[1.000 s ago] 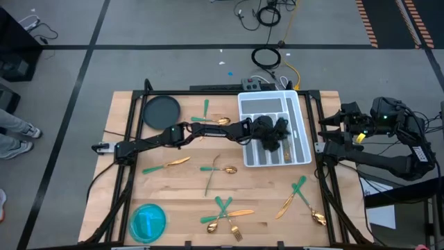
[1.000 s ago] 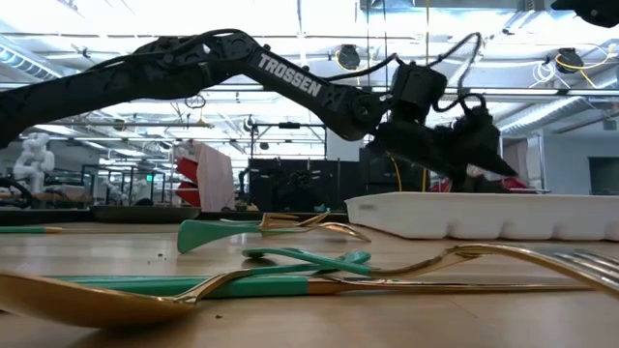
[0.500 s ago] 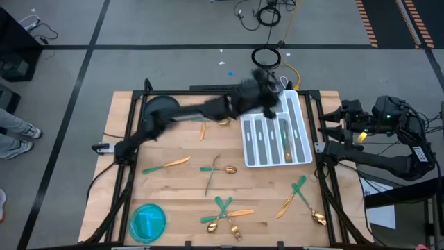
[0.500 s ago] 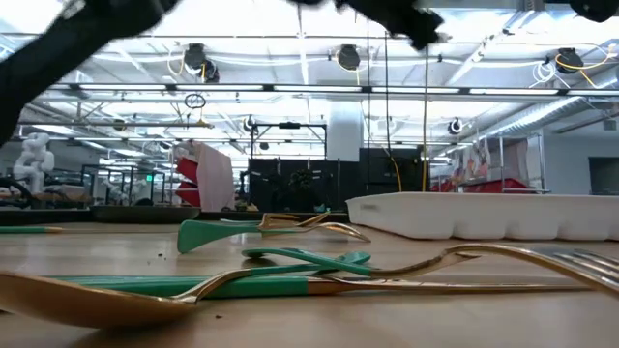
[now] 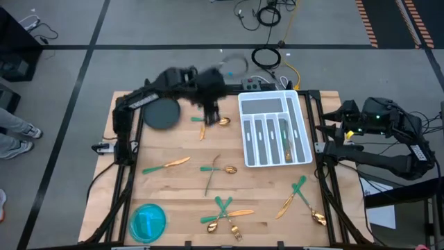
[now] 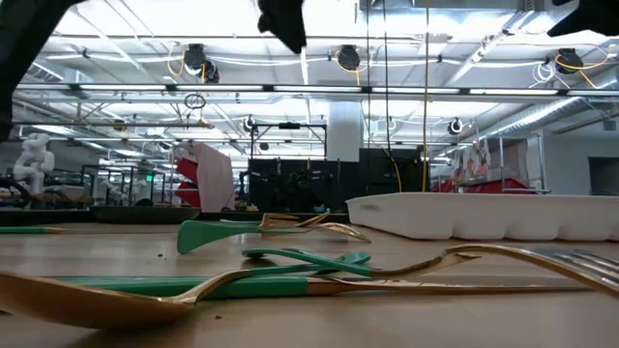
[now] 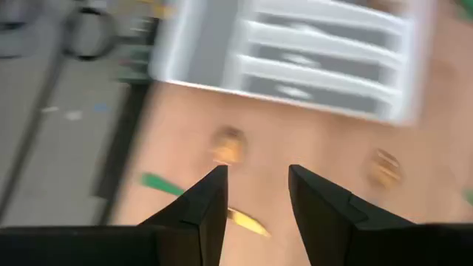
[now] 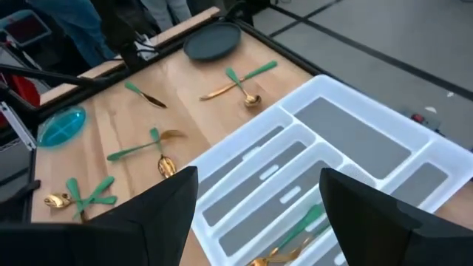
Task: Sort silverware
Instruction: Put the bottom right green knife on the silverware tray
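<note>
Hovering over the far side of the table (image 5: 187, 173), the left gripper (image 5: 210, 104) has its fingers (image 7: 199, 210) partly parted with nothing between them, just beside the crossed spoon and knife (image 5: 211, 121) lying between the dark plate (image 5: 161, 113) and the white tray (image 5: 274, 128). Because those two pieces overlap, I judge a grab here could pinch both at once or flick one off the near edge, and a mixed pair would land in the wrong slot. One piece (image 5: 284, 142) already lies in the tray, the rest of the silverware (image 5: 225, 212) is scattered across the near half, and the right gripper (image 5: 331, 127) waits partly open and empty beside the tray.
</note>
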`<state>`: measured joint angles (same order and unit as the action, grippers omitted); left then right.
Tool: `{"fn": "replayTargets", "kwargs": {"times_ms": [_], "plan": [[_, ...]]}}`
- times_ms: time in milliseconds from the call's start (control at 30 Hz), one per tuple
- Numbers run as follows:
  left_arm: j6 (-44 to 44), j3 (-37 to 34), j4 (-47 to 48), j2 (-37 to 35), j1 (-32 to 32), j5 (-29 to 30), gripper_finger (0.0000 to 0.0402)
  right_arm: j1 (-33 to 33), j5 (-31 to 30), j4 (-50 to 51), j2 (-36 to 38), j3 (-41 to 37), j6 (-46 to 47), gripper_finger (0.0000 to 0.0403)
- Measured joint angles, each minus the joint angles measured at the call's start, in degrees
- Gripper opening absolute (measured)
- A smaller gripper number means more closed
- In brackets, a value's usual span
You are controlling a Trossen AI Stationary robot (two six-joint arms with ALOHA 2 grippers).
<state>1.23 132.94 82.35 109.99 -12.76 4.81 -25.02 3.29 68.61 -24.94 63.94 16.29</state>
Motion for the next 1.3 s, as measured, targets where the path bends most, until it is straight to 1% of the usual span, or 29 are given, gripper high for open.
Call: {"fn": "replayTargets", "kwargs": {"times_ms": [67, 133, 233, 267, 367, 467, 567, 633, 700, 767, 833, 967, 1100, 1200, 1300], "plan": [[-1.49, -2.69, -0.71, -1.64, 4.12, -0.77, 0.015, 0.0, -0.01, -0.54, -0.26, -0.65, 0.01, 0.0276], [-4.05, -6.89, -2.99, -3.58, 8.32, -0.85, 0.015, 0.0, -0.01, -0.71, -0.47, -1.38, 0.0, 0.0276], [-9.48, -16.02, -7.62, -6.97, 14.82, -0.25, 0.015, 0.0, 0.38, -0.8, -0.91, -2.95, -0.19, 0.0276], [-11.94, -19.69, -9.59, -8.19, 16.99, -0.26, 0.015, 0.0, 1.61, -1.06, -1.15, -3.85, -0.26, 0.0276], [-22.35, -31.46, -17.64, -12.98, 23.14, 0.74, 0.015, 0.0, 6.96, -1.6, -2.52, -6.67, -0.36, 0.0277], [-32.94, -42.29, -27.89, -17.21, 28.83, 6.48, 0.015, 0.01, 14.62, -2.95, -4.63, -9.97, -0.43, 0.0277], [-40.83, -48.95, -33.2, -20.15, 33.54, 13.27, 0.015, 0.98, 21.83, -3.33, -6.91, -13.02, -1.3, 0.0277], [-45.38, -50.67, -33.76, -21.68, 35.7, 17.71, 0.015, 2.57, 23.84, -2.5, -8.13, -14.46, -2.82, 0.0277], [-49.26, -51.23, -33.62, -22.34, 37.15, 21.93, 0.015, 4.93, 24.43, -2.02, -9.13, -15.6, -4.16, 0.0277], [-51.69, -51.31, -33.33, -22.44, 38.11, 24.38, 0.015, 7.68, 24.82, -2.05, -10.29, -16.53, -5.07, 0.0277], [-51.9, -51.31, -33.24, -22.54, 38.61, 25.3, 0.015, 11.17, 24.52, -2.04, -11.53, -17.51, -5.23, 0.0277], [-53.48, -51.31, -30.59, -22.57, 38.98, 27.07, 0.015, 19.53, 19.77, -1.89, -14.27, -19.65, -3.3, 0.0277], [-53.41, -51.31, -27.39, -22.75, 39.56, 27.44, 0.015, 28.9, 14.98, -2.61, -17.47, -23.01, 2.14, 0.0277], [-53.39, -51.3, -23.01, -23.13, 40.39, 27.75, 0.015, 35.78, 12.4, -7.84, -20.88, -25.75, 6.5, 0.0277], [-53.41, -51.31, -18.44, -23.16, 41.91, 28.99, 0.015, 41.57, 9.87, -12.7, -26.18, -27.1, 8.99, 0.0277]]}}
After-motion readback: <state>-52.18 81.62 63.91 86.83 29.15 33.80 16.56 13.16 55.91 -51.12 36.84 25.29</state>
